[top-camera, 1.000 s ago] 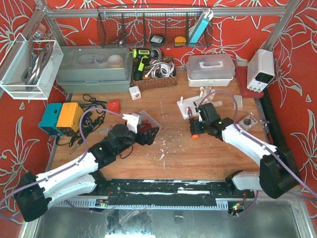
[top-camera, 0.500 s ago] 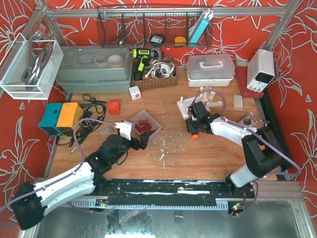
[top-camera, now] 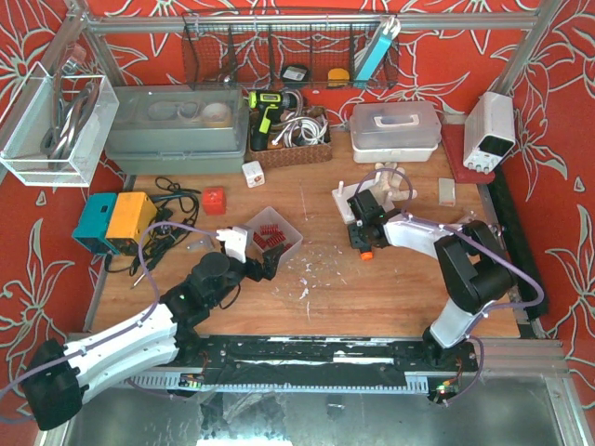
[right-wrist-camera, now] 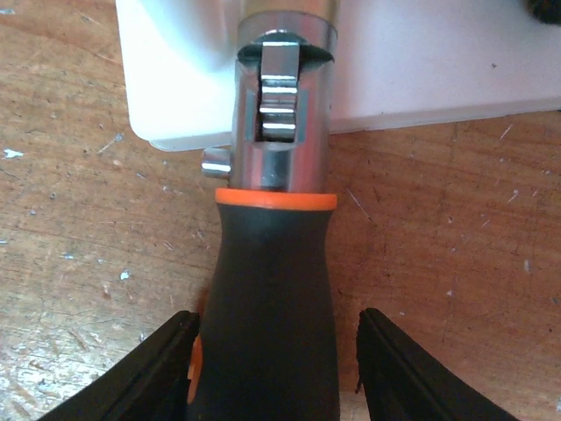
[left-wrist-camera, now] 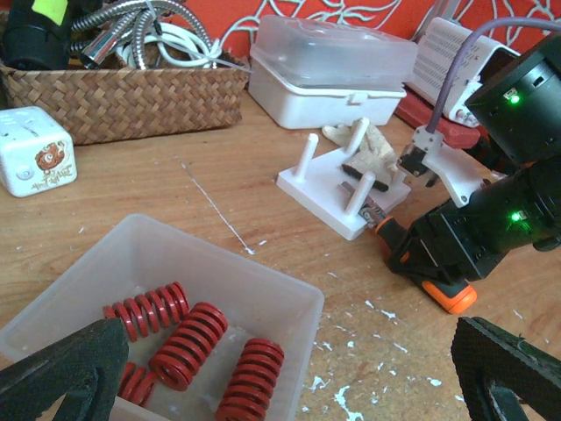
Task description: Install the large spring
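Several red springs (left-wrist-camera: 188, 338) lie in a clear plastic box (left-wrist-camera: 219, 254), also in the top view (top-camera: 270, 235). My left gripper (left-wrist-camera: 280, 381) is open and empty, just near of the box; in the top view it (top-camera: 256, 268) sits at the box's near side. A white peg base (top-camera: 346, 200) stands mid-table, also in the left wrist view (left-wrist-camera: 337, 189). My right gripper (right-wrist-camera: 276, 368) is open, its fingers on either side of a black tool handle with an orange ring (right-wrist-camera: 272, 298), whose metal head (right-wrist-camera: 282, 105) rests against the base (right-wrist-camera: 421, 61).
A wicker basket (left-wrist-camera: 123, 96), a white cube (left-wrist-camera: 31, 149) and a white lidded box (left-wrist-camera: 333, 66) stand behind. A red block (top-camera: 215, 199) and a teal and orange unit (top-camera: 116, 220) with cables are at the left. A power supply (top-camera: 490, 130) is back right.
My right gripper moved down to the tool beside the white base. My left gripper drew back from over the spring box toward me, then stayed still.
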Controlling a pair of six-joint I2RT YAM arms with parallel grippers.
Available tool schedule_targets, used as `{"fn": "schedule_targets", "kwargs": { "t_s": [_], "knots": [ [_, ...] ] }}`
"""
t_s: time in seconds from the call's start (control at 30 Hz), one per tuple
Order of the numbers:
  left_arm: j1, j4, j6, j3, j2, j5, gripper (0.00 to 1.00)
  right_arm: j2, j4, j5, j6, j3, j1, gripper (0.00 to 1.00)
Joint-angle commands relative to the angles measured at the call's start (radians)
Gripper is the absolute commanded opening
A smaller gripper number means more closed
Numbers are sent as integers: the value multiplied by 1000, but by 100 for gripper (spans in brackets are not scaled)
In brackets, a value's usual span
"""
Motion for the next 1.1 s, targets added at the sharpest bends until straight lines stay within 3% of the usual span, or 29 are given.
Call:
{"fn": "schedule_targets", "kwargs": {
  "t_s": [0.0,0.3,0.5,0.73,0.83,0.93,1.07],
  "knots": [
    [-9,8,5,20,-14,-21,100,13,-8,23,-11,23,6,50],
    [-8,9,-1,3,-34,-56,100,-73,12,34,-16,-10,7,25],
    [-9,5,-2,-1,-40,-76,100,-189,9,66,-16,-47,5,0],
    [-9,3,-2,-9,-51,-90,100,-426,-44,229,38,-97,-3,0],
    [-9,1,-1,-8,-50,-95,100,-501,-55,271,66,-131,-66,0],
    [-10,-10,-5,-3,-56,-98,100,-464,-55,179,85,-134,-205,0],
    [-10,-12,-6,-17,-82,-118,100,-339,-101,187,41,-77,-247,0]
  ]
}}
